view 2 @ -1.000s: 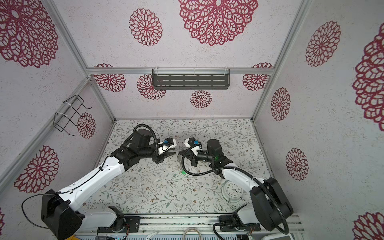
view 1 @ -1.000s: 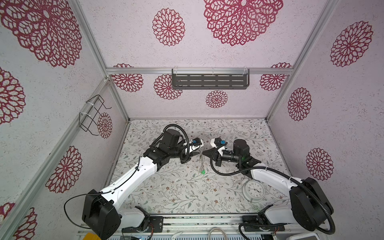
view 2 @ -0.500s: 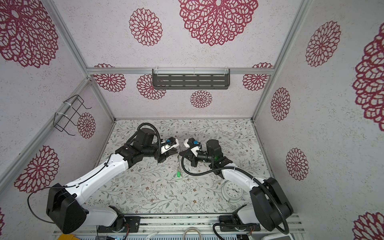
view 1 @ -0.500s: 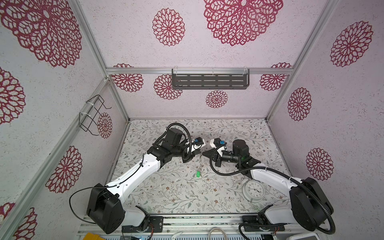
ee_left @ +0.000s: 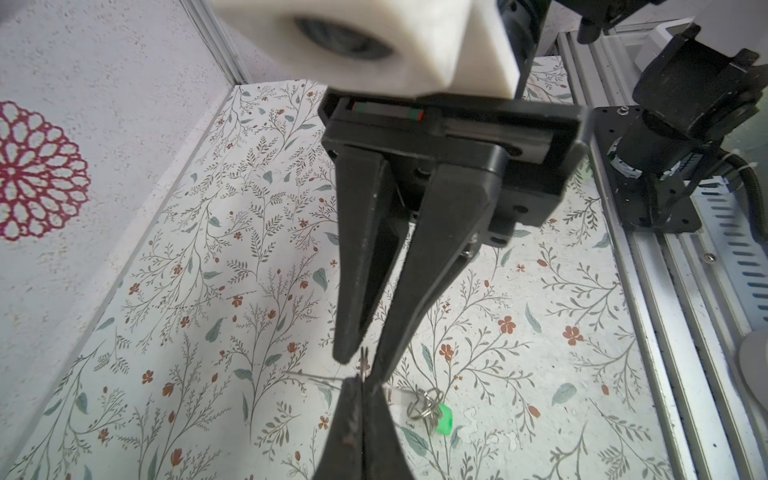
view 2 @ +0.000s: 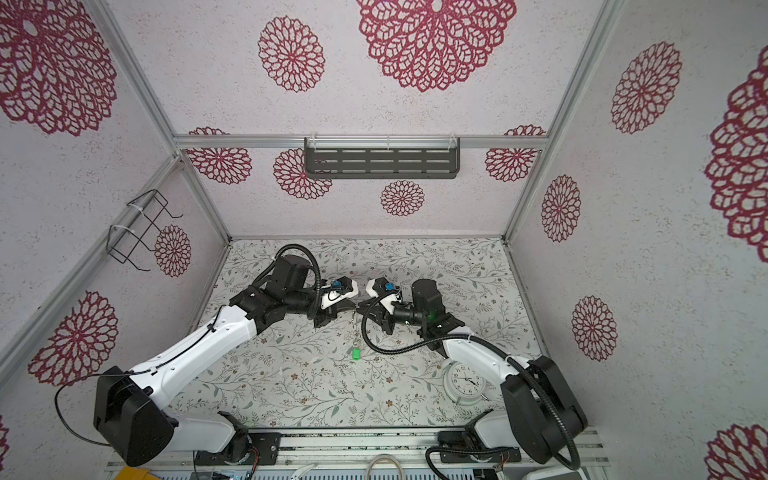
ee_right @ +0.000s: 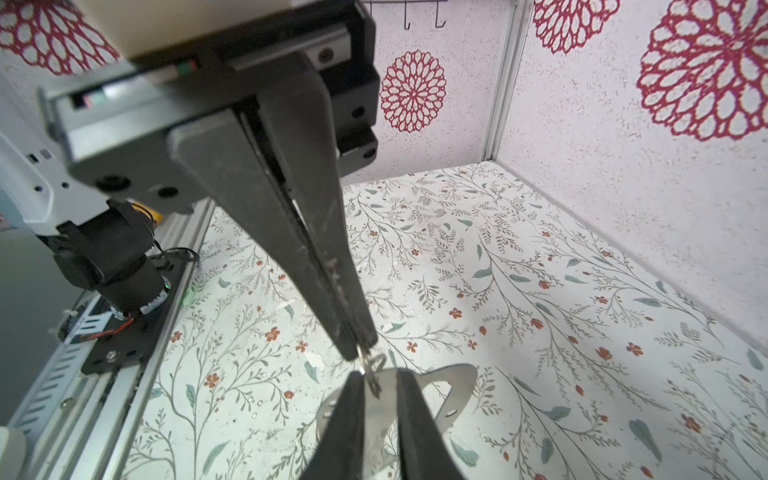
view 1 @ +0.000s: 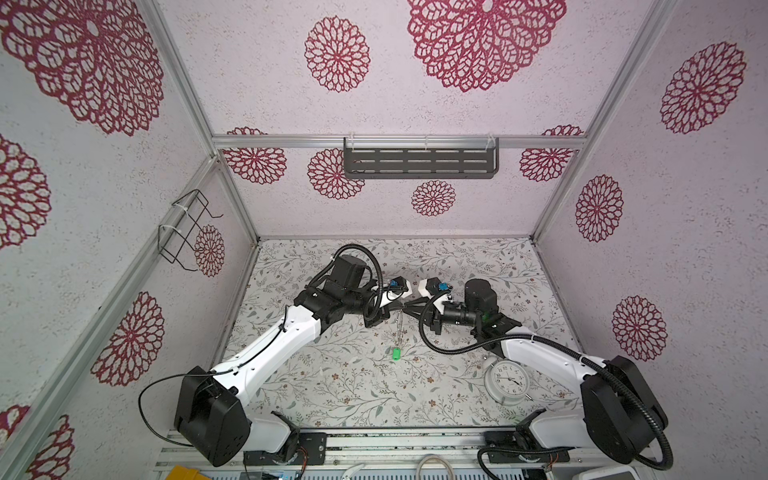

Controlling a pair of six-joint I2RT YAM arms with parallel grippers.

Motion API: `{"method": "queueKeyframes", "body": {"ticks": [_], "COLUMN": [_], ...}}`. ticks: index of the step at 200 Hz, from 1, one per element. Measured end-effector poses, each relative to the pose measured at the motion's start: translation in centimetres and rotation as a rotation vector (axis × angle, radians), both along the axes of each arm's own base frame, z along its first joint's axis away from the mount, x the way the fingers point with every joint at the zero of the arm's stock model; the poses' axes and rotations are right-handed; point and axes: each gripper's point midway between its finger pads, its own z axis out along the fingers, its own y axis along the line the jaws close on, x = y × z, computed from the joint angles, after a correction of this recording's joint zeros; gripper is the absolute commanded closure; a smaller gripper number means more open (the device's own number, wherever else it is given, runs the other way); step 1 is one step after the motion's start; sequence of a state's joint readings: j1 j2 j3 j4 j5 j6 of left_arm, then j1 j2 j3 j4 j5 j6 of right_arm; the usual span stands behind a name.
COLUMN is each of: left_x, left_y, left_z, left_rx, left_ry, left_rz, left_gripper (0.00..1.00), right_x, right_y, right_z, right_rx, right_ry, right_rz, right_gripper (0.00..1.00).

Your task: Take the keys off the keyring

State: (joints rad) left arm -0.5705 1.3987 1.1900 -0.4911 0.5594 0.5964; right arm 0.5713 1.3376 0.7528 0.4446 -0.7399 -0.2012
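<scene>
Step in hand looks like a regrip on the keyring point(ee_right: 455, 397). My L gripper point(ee_left: 358, 388) is pressed tight on its thin top end, tip to tip w/ my R gripper point(ee_left: 364, 366), whose jaws stand slightly apart astride it, prob. not biting. Keyring hangs just below both tips; the keys point(ee_left: 424, 405) and green tag point(ee_left: 444, 419) bunch at its low end, beneath me. Next, I reckon: R goes lower, pinches one key, works it off. Tiny target, needs careful aim.

Open mat point(view 1: 332, 386) left of clock point(view 1: 507, 380)
</scene>
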Motion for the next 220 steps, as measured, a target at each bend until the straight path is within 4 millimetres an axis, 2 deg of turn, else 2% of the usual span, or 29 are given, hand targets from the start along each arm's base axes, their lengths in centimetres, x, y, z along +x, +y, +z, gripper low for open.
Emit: {"method": "queueKeyframes", "body": {"ticks": [55, 136, 220], "left_x": [-1.0, -2.0, -2.2], "left_y": [0.0, 0.1, 0.0], "left_z": [1.2, 0.1, 0.0], "left_rx": [0.018, 0.058, 0.067], "left_ry": [-0.013, 0.011, 0.004], "left_rz": [-0.080, -0.130, -0.149], "left_gripper": [1.00, 1.00, 1.00], "right_x": [-1.5, -2.3, -2.6], "right_y": [-1.3, -0.8, 0.1], "right_z": [1.3, 1.3, 0.5], "right_rx": [-0.066, -0.058, -0.054], "right_ry": [-0.152, -0.149, -0.124], "right_rz": [0.009, 0.048, 0.087], "right_gripper": [0.77, 0.80, 0.88]}}
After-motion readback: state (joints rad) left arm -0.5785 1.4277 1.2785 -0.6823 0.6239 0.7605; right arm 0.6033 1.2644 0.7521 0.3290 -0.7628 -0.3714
